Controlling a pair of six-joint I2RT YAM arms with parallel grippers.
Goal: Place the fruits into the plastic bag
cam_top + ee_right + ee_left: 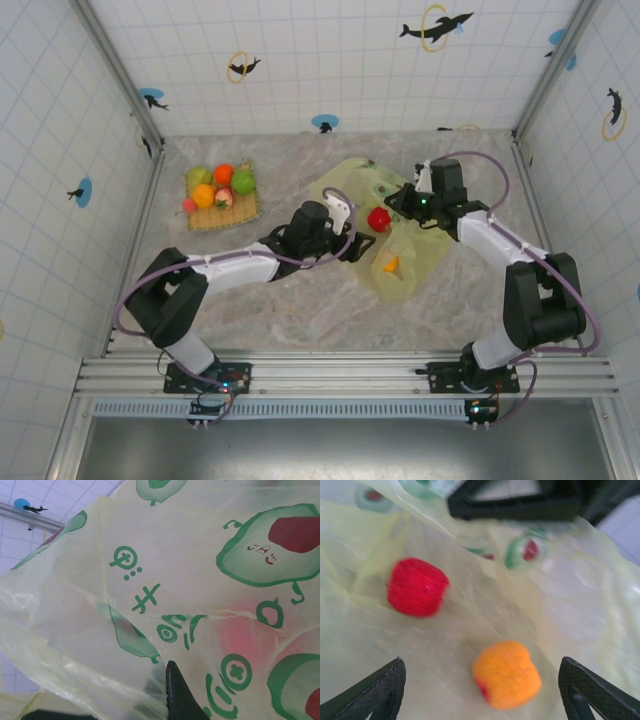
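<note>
The left pincer stands wide at the mouth of the plastic bag, fingers spread either side. Inside the bag, a red fruit lies deeper in and an orange fruit sits nearer the mouth, the two apart. The right pincer is clamped tight on the bag's far edge, film bunched against its finger. Well left of the bag, the other fruits crowd together on a woven mat on the surface.
</note>
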